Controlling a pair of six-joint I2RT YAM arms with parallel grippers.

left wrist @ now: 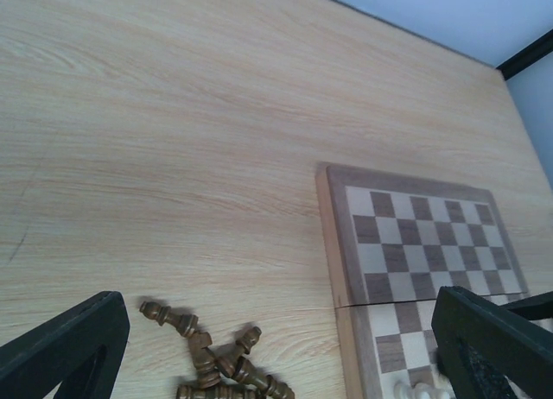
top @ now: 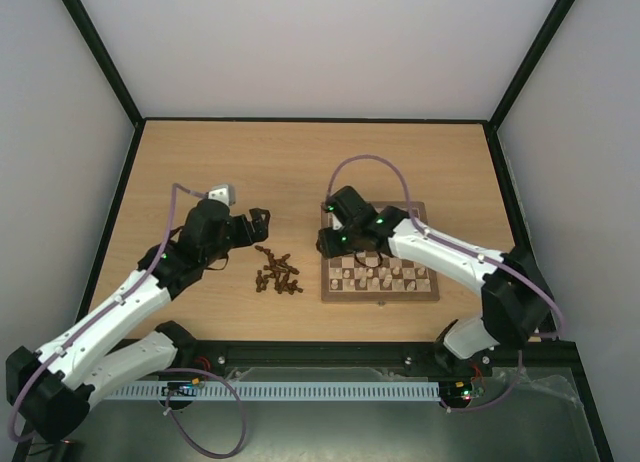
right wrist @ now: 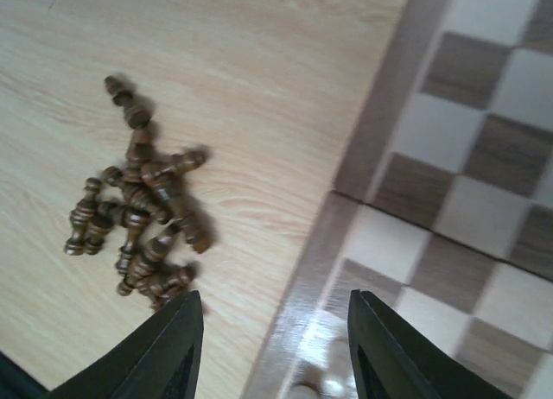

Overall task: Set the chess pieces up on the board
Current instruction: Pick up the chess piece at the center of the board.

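progress looks roughly half made, judging by how the pieces lie. the square wooden chessboard with light and dark brown checkered squares and a brown border frame (left wrist: 415,235) lies open on the right half of the pale wooden table (top: 200,172). the small pale cream wooden chessmen (top: 385,275) stand along its near rows, though they are too small to count or to check square by square. the far rows show only bare squares. the small dark brown wooden chessmen (right wrist: 143,218) all lie tipped over in a loose heap on the table, just beside the board's left edge, and none of them is on a square. so the dark side appears to be what is left, each piece needing to be lifted, stood upright and placed on the far rows. the right gripper (right wrist: 275,300) hangs over the board's left border near the heap, its jaws partly apart with nothing clamped between them; a pale rounded shape at the bottom edge is too cut off to name. the left gripper (left wrist: 278,304) hovers over bare table beyond the heap, jaws wide and empty.
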